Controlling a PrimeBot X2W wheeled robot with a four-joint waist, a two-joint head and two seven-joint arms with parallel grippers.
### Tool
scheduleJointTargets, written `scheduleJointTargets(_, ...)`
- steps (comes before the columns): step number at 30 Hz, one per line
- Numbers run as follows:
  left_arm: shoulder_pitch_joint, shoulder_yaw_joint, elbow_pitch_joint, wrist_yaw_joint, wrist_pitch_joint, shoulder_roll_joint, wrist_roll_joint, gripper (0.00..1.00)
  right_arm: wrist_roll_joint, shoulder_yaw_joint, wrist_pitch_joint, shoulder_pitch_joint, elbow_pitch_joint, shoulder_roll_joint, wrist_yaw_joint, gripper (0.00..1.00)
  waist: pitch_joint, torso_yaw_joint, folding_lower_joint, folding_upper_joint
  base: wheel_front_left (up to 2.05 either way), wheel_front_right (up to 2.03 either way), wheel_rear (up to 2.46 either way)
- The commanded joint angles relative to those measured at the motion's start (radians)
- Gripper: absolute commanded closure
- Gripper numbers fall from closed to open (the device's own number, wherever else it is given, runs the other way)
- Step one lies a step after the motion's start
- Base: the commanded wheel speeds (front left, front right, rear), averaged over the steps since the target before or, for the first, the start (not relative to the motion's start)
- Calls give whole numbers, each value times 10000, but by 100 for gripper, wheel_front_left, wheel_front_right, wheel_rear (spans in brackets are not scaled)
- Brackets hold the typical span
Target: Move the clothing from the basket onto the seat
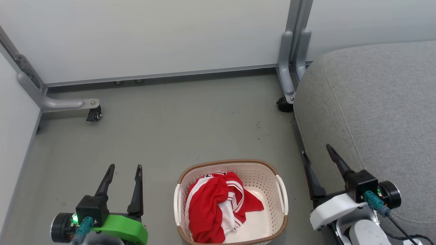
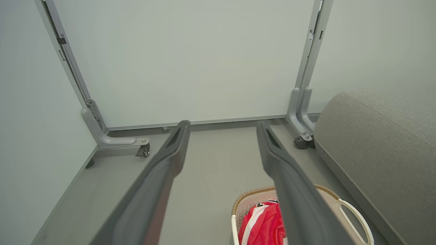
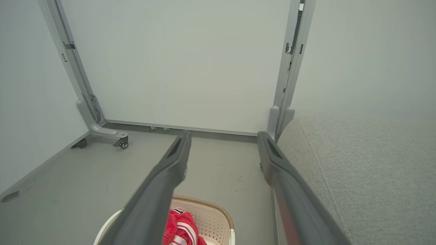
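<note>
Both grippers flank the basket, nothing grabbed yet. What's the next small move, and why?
Probably lower the open left gripper onto the red clothing heaped in the basket: it holds nothing, and the clothing lies toward its side of the basket.

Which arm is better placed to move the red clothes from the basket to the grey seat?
Probably left. The left gripper and right gripper, both open, flank the cream perforated plastic basket of red-and-white clothing, but the clothing lies toward the left one's side of the basket.

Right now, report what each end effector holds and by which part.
Nothing is held. The left end effector and right end effector are both open and empty; the clothing lies in the basket.
</note>
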Motion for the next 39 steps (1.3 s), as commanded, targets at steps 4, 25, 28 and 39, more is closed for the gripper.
scheduleJointTargets(4,99,62,79,-38,-79,-16,103,0,-112,18,-79,-18,22,-33,2,0,3,-11,0,0,0,0,0)
scheduleJointTargets(25,-1641,-844,693,-42,-62,-86,824,0,161,-54,-71,-1196,-743,-31,2,0,2055,-401,0,0,0,0,0)
scheduleJointTargets(28,-2287,-1357,1235,-43,-62,-88,1121,0,224,3,-71,-1573,-935,-31,2,0,2673,-543,0,0,0,0,0)
scheduleJointTargets(39,-5312,-3449,4412,89,37,-95,2536,0,518,226,-71,-2845,-1722,-29,2,0,5258,-1181,0,0,0,0,0)
